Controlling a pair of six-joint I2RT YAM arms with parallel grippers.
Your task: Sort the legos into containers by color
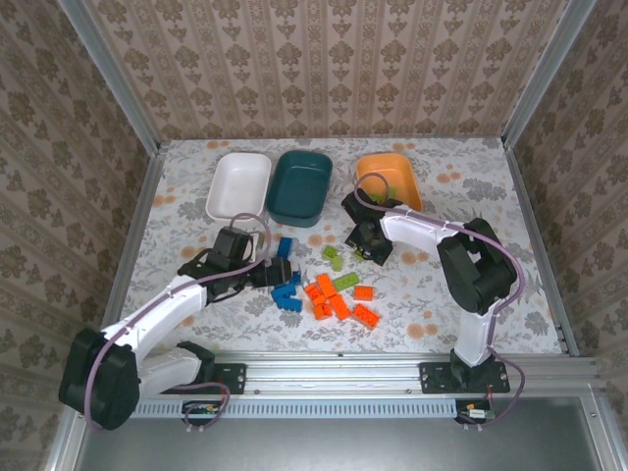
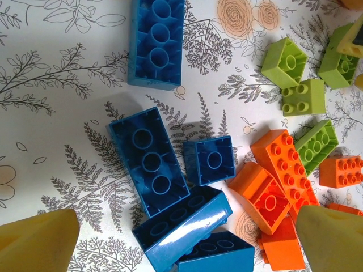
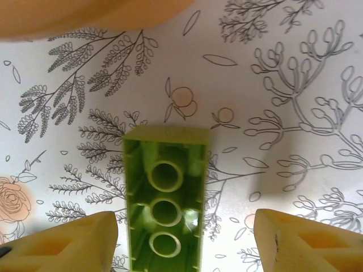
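Note:
The legos lie loose mid-table: blue ones [image 1: 287, 292], orange ones [image 1: 334, 299] and light green ones [image 1: 337, 257]. My left gripper [image 1: 278, 272] hangs open over the blue pile. A tilted blue brick [image 2: 181, 224] lies between its yellow fingertips [image 2: 37, 241], untouched. My right gripper [image 1: 368, 245] is low over an upside-down light green brick [image 3: 165, 204]. Its left fingertip [image 3: 62, 241] is close beside the brick. A gap remains at the right fingertip [image 3: 309, 238]. The white [image 1: 238, 184], dark teal [image 1: 299, 184] and orange [image 1: 391, 177] containers stand at the back.
The orange bin's rim [image 3: 85, 14] is just beyond the green brick. Orange bricks [image 2: 281, 164] and green bricks [image 2: 303, 96] crowd the right side of the blue pile. Patterned walls enclose the table, and a metal rail [image 1: 334, 373] runs along the near edge.

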